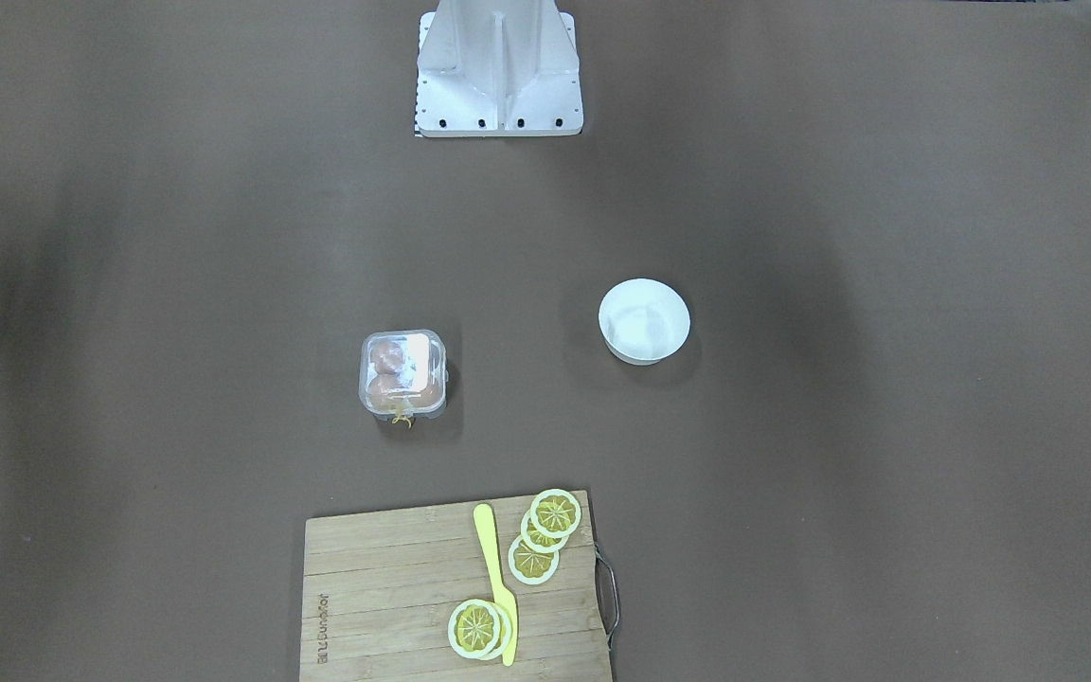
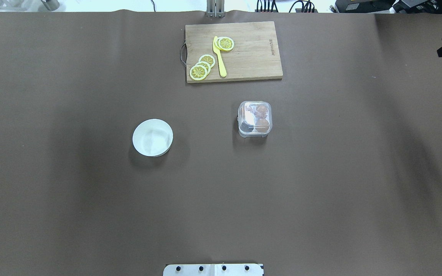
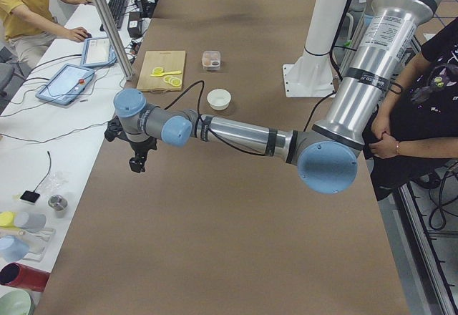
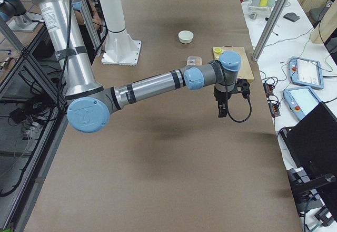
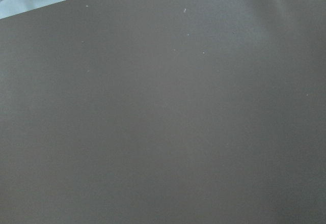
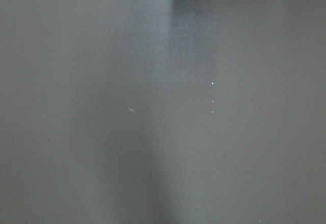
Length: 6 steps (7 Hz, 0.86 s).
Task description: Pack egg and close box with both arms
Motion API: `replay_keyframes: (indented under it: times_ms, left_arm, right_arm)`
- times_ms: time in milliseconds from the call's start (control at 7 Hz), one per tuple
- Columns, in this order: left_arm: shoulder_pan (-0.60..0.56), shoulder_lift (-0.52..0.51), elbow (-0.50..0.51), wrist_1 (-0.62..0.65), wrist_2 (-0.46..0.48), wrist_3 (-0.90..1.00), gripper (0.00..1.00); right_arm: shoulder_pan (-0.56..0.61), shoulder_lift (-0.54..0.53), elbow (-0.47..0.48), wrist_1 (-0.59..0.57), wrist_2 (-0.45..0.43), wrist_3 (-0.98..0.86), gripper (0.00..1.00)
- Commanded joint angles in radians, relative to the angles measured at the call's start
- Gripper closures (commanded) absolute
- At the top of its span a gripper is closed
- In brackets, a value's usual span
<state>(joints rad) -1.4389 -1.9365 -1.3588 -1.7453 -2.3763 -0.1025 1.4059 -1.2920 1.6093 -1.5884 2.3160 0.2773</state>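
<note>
Mid-table, between robot base and cutting board: box, a small clear plastic carton with a whitish tray. Lid is down flat over the tray.

Contents: two orange-brown eggs read through the lid, both in the cells on the robot's right side; nearer egg is smooth and rounded. Glare hides the other cells. Egg axes cannot be told.

Box is near-square in plan, with no clear long axis. Its yellow string hangs on the side facing the board.

White bowl stands well apart, toward the robot's left. Board carries lemon slices and a yellow knife.

Left gripper hangs over the table's left end, right gripper over its right end, both far from the box. Whether their fingers are parted or closed, I cannot tell.
</note>
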Motion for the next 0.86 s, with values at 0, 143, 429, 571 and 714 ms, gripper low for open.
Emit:
replay_keyframes:
  times_ms: [0,143,429,571,714]
  left_arm:
    - [-0.035,0.014,0.078,0.013,0.0,0.103,0.03]
    - [-0.05,0.014,0.107,0.012,0.0,0.143,0.03]
    - [-0.066,0.048,0.098,0.012,-0.011,0.145,0.03]
    - [-0.066,0.057,0.092,0.012,-0.011,0.144,0.03]
    - [-0.066,0.057,0.093,0.012,-0.011,0.144,0.03]
  right_arm:
    - [0.025,-0.001,-0.034,-0.007,0.002,-0.073,0.0]
    - [0.036,0.002,-0.032,-0.036,0.005,-0.073,0.0]
    - [0.056,0.003,-0.032,-0.067,0.003,-0.073,0.0]
    - [0.056,0.002,-0.034,-0.067,0.005,-0.075,0.0]
    - [0.058,0.0,-0.032,-0.067,0.008,-0.075,0.0]
